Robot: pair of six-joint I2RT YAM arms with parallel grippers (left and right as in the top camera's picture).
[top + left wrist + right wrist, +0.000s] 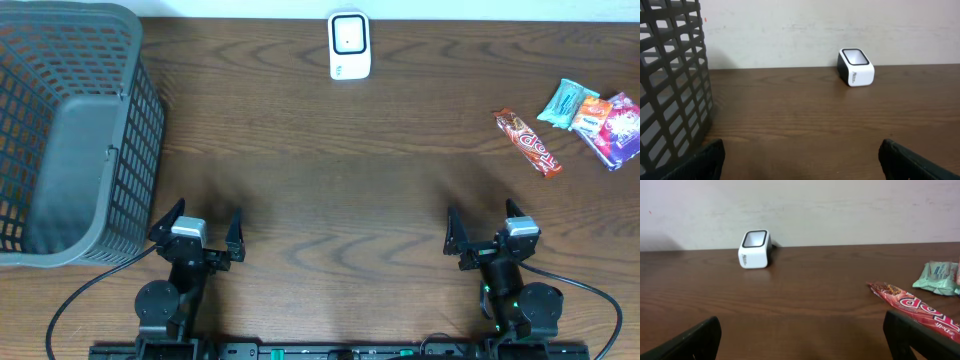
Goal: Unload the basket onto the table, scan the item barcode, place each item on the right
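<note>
Taking the white scanner (349, 45) at the far edge of the surface (330, 180) as the landmark: well to its left, hard against the left edge, stands the grey mesh basket (70, 130), with nothing visible in it. Nearer than the scanner and to its left, the left claw (196, 232) hovers at the near edge with its fingers spread wide and nothing between them; its own view shows the scanner (856, 66) ahead and slightly right, the basket wall (670, 80) close on the left.

Nearer than the scanner and to its right, the right claw (486, 235) is likewise spread wide and empty. The items to scan lie to the scanner's right, near the right edge — a red candy bar (527, 142), and just beyond it a small cluster of snack packets (595, 115). The bar's long axis runs diagonally, its far end toward the scanner and its near end away from it.

That is the relation that matters: the bar lies ahead and to the right of the right claw (800, 340), showing low right in the wrist view as the candy bar (912, 307) — plainly that arm's reach. The fingers would likely need to turn across the bar's slant.
</note>
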